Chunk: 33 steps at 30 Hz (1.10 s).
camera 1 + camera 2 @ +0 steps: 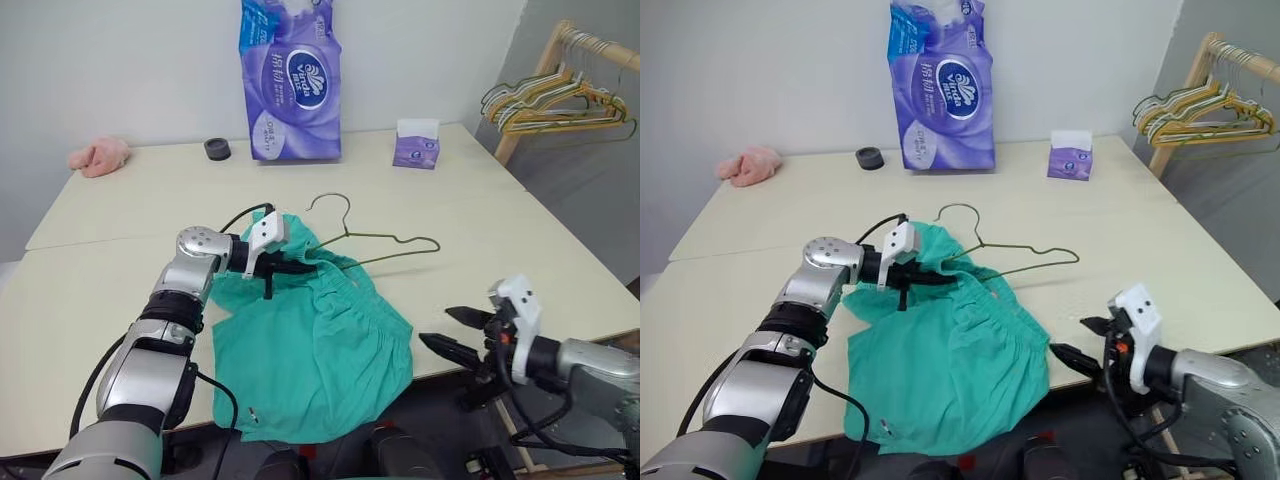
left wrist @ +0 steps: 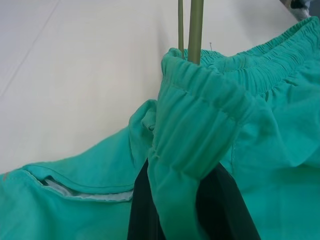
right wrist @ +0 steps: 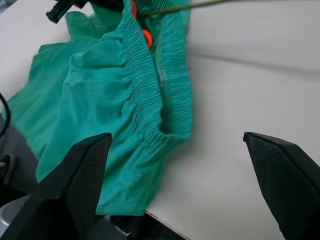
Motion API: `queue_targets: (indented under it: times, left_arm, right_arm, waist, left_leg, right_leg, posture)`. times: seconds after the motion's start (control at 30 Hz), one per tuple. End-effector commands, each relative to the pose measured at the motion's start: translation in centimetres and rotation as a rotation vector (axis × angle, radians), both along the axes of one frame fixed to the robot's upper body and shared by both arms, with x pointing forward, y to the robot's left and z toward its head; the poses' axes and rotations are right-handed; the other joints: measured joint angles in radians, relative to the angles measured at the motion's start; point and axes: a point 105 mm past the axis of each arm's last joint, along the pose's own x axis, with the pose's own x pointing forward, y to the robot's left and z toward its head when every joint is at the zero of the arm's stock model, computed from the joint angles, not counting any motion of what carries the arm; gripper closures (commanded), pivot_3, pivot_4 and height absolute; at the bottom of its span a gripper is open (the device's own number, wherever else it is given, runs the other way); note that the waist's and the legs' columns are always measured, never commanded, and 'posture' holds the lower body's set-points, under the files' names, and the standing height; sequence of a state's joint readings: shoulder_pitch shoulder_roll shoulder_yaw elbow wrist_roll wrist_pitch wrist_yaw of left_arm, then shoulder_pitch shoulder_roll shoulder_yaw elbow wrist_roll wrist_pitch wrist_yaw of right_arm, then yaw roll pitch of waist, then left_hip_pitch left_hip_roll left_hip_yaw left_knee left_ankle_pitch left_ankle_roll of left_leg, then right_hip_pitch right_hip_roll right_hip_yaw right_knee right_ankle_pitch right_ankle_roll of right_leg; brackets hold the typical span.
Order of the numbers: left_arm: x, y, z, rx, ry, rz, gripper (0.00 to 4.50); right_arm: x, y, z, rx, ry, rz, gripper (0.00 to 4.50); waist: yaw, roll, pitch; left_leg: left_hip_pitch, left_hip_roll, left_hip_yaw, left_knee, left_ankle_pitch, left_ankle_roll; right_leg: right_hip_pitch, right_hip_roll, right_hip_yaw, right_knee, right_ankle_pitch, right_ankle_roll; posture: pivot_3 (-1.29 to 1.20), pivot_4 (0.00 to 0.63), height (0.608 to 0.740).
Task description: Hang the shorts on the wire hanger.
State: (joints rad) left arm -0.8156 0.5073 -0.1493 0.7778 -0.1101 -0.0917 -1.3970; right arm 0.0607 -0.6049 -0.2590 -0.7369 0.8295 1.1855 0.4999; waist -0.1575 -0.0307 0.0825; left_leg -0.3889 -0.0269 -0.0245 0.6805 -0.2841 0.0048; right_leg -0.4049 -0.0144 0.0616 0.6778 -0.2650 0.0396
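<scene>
left gripper [image 1: 290, 268]: clenched on gathered waistband of the shorts [image 1: 320, 355], lifting it | wire hanger [image 1: 385, 242]: raised off the table [image 1: 120, 260], one end seemingly tucked inside waistband | shorts: draped over near table edge | right gripper [image 1: 455, 333]: jaws spread wide, empty, just beside shorts

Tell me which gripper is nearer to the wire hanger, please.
Left. The left gripper is shut on the shorts waistband right beside the wire hanger; the right gripper is open at the table edge, apart from it.
</scene>
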Motion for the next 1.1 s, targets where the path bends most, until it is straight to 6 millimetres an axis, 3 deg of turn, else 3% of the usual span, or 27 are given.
queue_targets:
  times: [0.03,0.33,0.43,0.53,0.83,0.97,1.1]
  left_arm:
    - [0.1,0.2,1.6,-0.032,-0.052,-0.002,4.45]
    - [-0.1,0.1,1.6,-0.031,-0.054,-0.01,4.45]
    - [-0.1,0.1,1.6,-0.03,-0.061,-0.01,4.5]
    - [-0.1,0.1,1.7,-0.034,-0.062,-0.01,4.5]
    - [0.1,0.7,3.0,-0.076,-0.083,0.031,4.5]
    - [-0.1,0.8,3.7,-0.098,-0.073,0.029,4.5]
    - [-2.2,0.4,4.6,-0.124,0.03,-0.055,4.5]
  right_arm:
    - [0.1,1.0,-0.3,0.039,0.023,0.013,0.0]
    - [0.7,3.2,-3.4,0.06,0.132,0.009,0.0]
    - [1.2,3.6,-3.7,0.069,0.14,-0.007,0.54]
    - [2.0,3.8,-3.8,0.044,0.113,-0.028,1.52]
    - [3.7,1.0,-2.2,-0.131,-0.068,-0.054,4.48]
    - [4.3,-0.2,-1.4,-0.193,-0.123,-0.064,4.48]
    - [6.0,-3.9,0.4,-0.311,-0.194,-0.121,4.48]
  waist:
    - [0.0,0.0,0.0]
    - [0.0,0.0,0.0]
    - [0.002,0.0,0.0]
    - [0.0,0.0,0.0]
    - [0.003,0.0,-0.001]
    - [0.003,0.0,-0.001]
    - [0.0,0.0,0.0]
  left_leg:
    - [0.0,0.0,0.0,0.0,0.0,0.0]
    - [0.0,0.0,0.0,0.0,0.0,0.0]
    - [0.0,0.0,0.0,0.0,0.0,0.0]
    - [0.0,0.0,0.0,0.0,0.0,0.0]
    - [-0.001,0.0,0.0,0.0,0.0,0.0]
    - [-0.001,0.0,0.0,0.0,0.0,0.0]
    - [-0.001,-0.001,0.0,0.0,0.0,0.0]
  right_leg:
    - [0.0,0.0,0.0,0.0,0.0,0.0]
    - [0.0,0.0,0.0,0.0,0.0,0.0]
    - [0.0,0.0,0.0,0.0,0.0,0.0]
    - [0.0,0.0,0.0,0.0,0.0,0.0]
    - [-0.001,-0.001,-0.001,0.0,0.0,0.0]
    - [-0.001,-0.001,-0.001,0.0,0.0,0.0]
    - [-0.001,-0.001,0.0,0.0,0.0,0.0]
  posture:
    - [-0.22,0.063,0.74]
    - [-0.21,0.058,0.74]
    - [-0.21,0.058,0.74]
    - [-0.21,0.055,0.74]
    - [-0.2,0.051,0.74]
    - [-0.2,0.05,0.74]
    - [-0.2,0.049,0.74]
